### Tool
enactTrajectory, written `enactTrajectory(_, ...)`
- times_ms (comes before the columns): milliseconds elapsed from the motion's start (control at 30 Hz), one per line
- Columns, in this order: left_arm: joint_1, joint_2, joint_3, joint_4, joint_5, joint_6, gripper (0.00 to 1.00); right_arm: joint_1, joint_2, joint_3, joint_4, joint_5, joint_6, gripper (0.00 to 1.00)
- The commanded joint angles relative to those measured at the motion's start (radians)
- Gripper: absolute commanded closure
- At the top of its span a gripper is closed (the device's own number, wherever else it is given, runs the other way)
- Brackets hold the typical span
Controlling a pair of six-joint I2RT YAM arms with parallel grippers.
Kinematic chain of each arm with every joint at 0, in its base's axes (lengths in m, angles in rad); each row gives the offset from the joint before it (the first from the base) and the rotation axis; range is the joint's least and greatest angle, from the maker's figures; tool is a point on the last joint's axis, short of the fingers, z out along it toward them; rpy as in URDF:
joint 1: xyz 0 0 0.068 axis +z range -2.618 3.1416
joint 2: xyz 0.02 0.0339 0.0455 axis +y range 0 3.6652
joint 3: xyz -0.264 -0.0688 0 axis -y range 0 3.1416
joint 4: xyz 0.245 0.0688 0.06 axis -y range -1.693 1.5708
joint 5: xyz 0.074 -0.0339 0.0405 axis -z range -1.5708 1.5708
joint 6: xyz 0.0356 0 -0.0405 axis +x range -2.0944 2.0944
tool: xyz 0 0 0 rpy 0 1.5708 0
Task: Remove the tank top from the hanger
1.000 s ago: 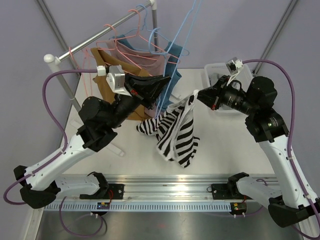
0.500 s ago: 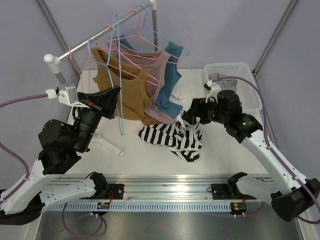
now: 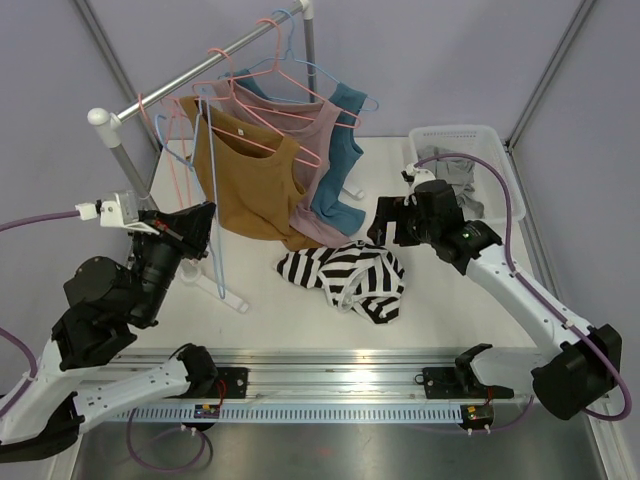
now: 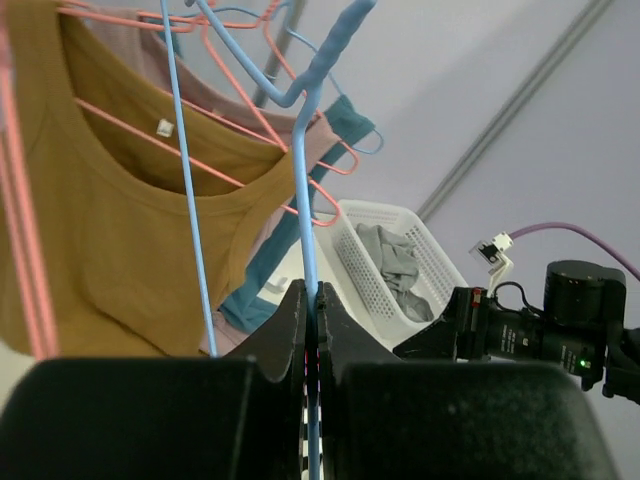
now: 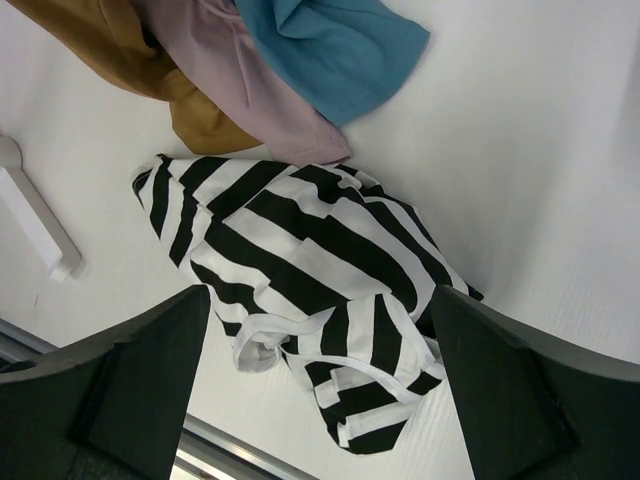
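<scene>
- seeing through the left wrist camera, i found the left gripper (image 4: 312, 325) pinched tight on the blue hanger (image 4: 303, 190).
- the striped tank top (image 3: 345, 278) lay crumpled on the table (image 3: 300, 322), with my right gripper (image 5: 320, 295) above it, jaws spread wide.

pale lilac walls (image 3: 440, 60) close in the space, crossed by 2 slanting grey struts (image 3: 547, 72). a white table (image 3: 440, 330) fills the middle under soft, even light, with a metal clothes rail (image 3: 125, 102) standing at its far left on a white foot (image 3: 225, 293). along the near edge runs a silver track (image 3: 340, 382) that catches a bright glare.
</scene>
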Motion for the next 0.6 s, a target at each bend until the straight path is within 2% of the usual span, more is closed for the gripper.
enactTrajectory(0,-0.004,0.014,0.038,-0.073,-0.144,-0.071,1.0,0.002,0.01,0.051,0.052,0.034,0.001,0.0)
enactTrajectory(100,-0.005,0.109,0.116,-0.133,-0.238,-0.073,1.0,0.002,0.021,0.066,0.057,0.018,0.013,0.01)
enactTrajectory(267,-0.004,0.324,0.344,-0.247,-0.434,-0.085,1.0,0.002,0.038,0.099,0.052,0.002,0.018,0.0)
enactTrajectory(367,0.006,0.442,0.481,-0.297,-0.473,-0.096,1.0,0.002,0.041,0.115,0.042,-0.01,0.018,0.01)
enactTrajectory(433,0.027,0.512,0.543,-0.328,-0.451,-0.09,1.0,0.004,0.036,0.123,0.037,-0.016,0.013,0.01)
enactTrajectory(567,0.217,0.638,0.714,-0.429,-0.237,-0.136,1.0,0.002,0.024,0.129,0.026,-0.024,0.004,0.0)
